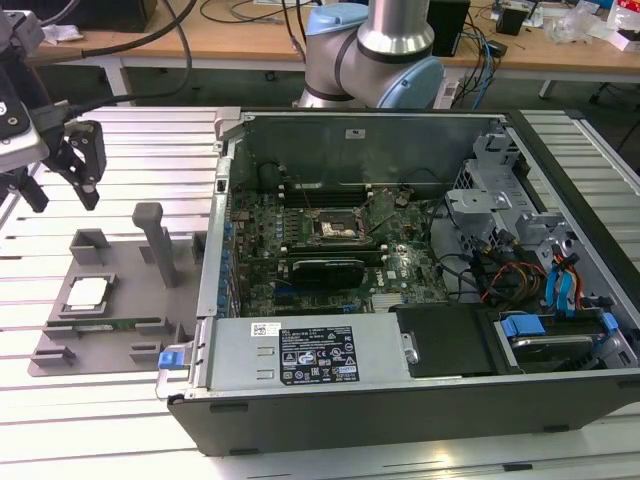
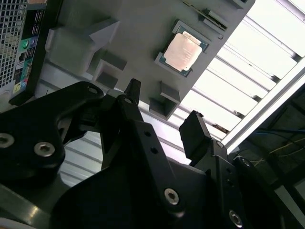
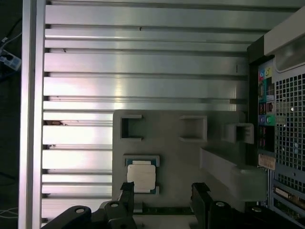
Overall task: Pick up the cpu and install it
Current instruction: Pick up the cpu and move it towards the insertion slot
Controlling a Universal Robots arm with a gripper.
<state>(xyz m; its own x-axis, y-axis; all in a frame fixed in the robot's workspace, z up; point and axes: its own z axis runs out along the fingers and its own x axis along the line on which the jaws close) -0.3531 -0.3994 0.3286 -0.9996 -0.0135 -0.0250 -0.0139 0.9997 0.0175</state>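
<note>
My gripper (image 1: pixel 62 200) hangs above the slatted table (image 1: pixel 100 420) at the exterior view's left, well apart from the open case (image 1: pixel 400 400). My arm (image 1: pixel 385 50) rises beyond the far wall of the case. The black fingers (image 1: pixel 88 165) point downward and are spread wide apart, with nothing between them.

The cpu (image 1: pixel 87 293) lies flat in its square pocket on the grey plate (image 1: pixel 120 300), silvery top up, on the plate's left part in the exterior view. It sits below my gripper and a little nearer to the camera; I am not touching it. A tall post (image 1: pixel 150 235) stands on the plate between the cpu and the case.

In both wrist views my gripper (image 2: pixel 163 102) (image 3: pixel 163 187) shows its two fingers held apart over the plate (image 2: pixel 138 28) (image 3: pixel 176 157), with the cpu (image 2: pixel 183 51) (image 3: pixel 141 174) seen just past one fingertip (image 3: pixel 126 187).

Inside the case, the socket (image 1: pixel 333 228) sits on the board, far to the right of the cpu.
</note>
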